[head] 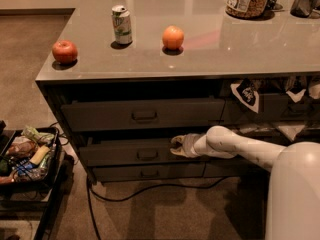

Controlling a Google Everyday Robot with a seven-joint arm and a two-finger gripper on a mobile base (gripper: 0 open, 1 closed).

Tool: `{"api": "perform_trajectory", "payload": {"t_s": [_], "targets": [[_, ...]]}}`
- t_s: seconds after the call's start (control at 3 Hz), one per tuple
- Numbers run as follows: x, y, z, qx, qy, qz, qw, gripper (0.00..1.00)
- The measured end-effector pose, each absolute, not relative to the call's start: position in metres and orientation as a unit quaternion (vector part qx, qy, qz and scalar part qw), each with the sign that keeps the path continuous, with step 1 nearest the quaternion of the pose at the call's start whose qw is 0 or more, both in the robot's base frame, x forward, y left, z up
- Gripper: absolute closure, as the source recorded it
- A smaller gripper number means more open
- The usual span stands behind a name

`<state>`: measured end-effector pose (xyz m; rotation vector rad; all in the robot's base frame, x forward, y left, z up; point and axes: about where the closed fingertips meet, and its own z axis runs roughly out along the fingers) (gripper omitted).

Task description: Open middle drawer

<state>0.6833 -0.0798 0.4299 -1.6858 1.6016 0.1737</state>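
Brown carpet (165,209) and a grey counter (210,59) fill the single camera view, and the counter carries an apple (65,51), a can (121,24) and an orange (173,37). Below its edge we see three stacked fronts: the top drawer (100,116), the middle drawer (115,154) and the bottom drawer (120,174). The middle drawer lies directly under the apple-to-orange stretch of the counter. Its long axis runs level across the picture, and its small loop handle (147,154) sits at the centre, also level. The white arm (235,146) reaches in from the lower right, and the gripper (176,145) sits against the upper part of that front. It is just beside the handle, on the picture's right and a little above it. The gripper is parted, though we cannot tell how far, and is not gripping anything; it may be hooked over the front's top edge, but this is not resolved. The relation that matters is that the handle lies a short way left and slightly down from the gripper. The drawer's travel, as we judge it, is outward from the cabinet toward the camera, square to the front's long axis. A black cable (150,189) trails on the carpet beneath the bottom drawer, apart from the arm.
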Motion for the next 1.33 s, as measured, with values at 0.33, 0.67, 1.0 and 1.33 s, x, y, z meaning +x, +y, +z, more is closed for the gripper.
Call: {"api": "perform_trajectory", "payload": {"t_s": [0.33, 0.67, 1.0, 1.33], "targets": [[0.6833, -0.0797, 0.4298, -0.665, 0.631, 0.069, 0.394, 0.31], [0.6833, -0.0796, 0.4298, -0.665, 0.631, 0.069, 0.394, 0.3], [0.6833, -0.0796, 0.4298, -0.665, 0.631, 0.069, 0.394, 0.11], [0.6833, -0.0795, 0.4298, -0.665, 0.631, 0.069, 0.394, 0.0]]}}
